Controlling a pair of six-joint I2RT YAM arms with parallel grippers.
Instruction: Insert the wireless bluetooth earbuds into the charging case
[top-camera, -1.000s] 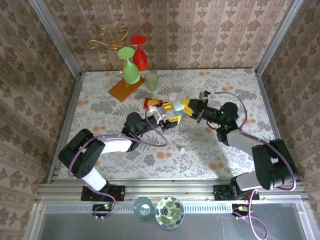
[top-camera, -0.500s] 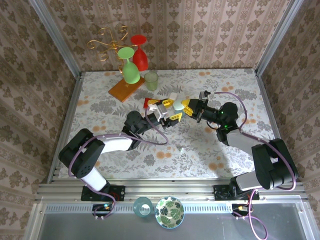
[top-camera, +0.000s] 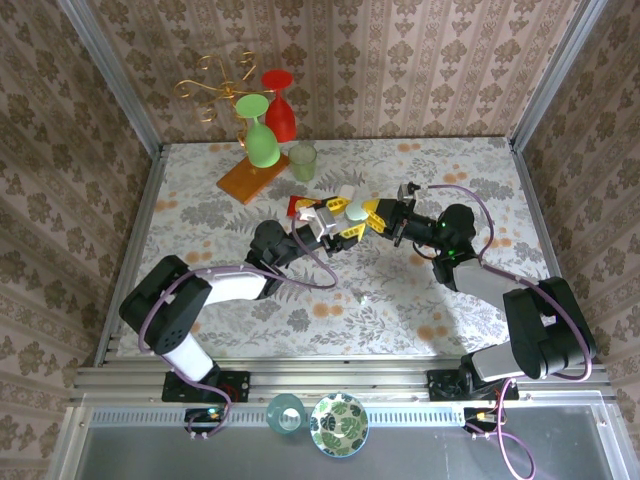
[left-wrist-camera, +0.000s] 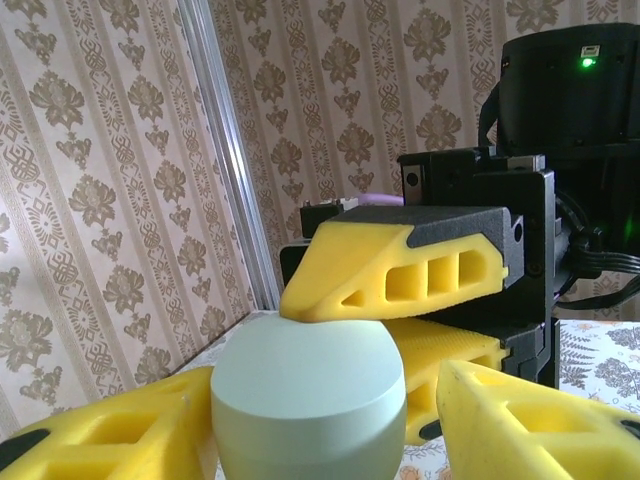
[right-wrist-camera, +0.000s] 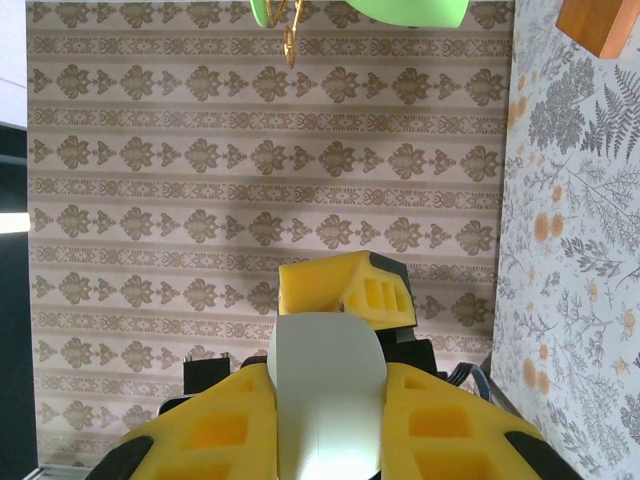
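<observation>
So far, little of the job shows as done. Nearest you, in front of the arm bases, a cup (top-camera: 285, 412) and a patterned bowl (top-camera: 339, 423) sit idle and play no part in the task.

At mid-table (top-camera: 400, 300) your two arms meet, and the case (left-wrist-camera: 308, 395) sits between them, seemingly held clear of the surface. Your right gripper (right-wrist-camera: 325, 430) pinches it in narrow jaws; in the left wrist view one finger lies on top of the case and the other beneath it. Your left gripper (left-wrist-camera: 322, 440) straddles the same case with jaws about half wide. One finger lies against its side and the other stands just apart, so I judge it is not clamped.

The case looks shut, a smooth pebble with none of its inside on show. Whether the earbuds are already in it cannot be told.

By my reading you are at the lid-opening step, with one arm holding and the other placed to pry. Most of the work is left: raise the lid, pick up each bud and seat both.

Just beyond the grippers lie a red packet (top-camera: 300, 205) and a small white block (top-camera: 346, 192), too small to identify. Farthest off stand a tumbler (top-camera: 303, 160), a green glass (top-camera: 262, 135) and a red glass (top-camera: 279, 105).
</observation>
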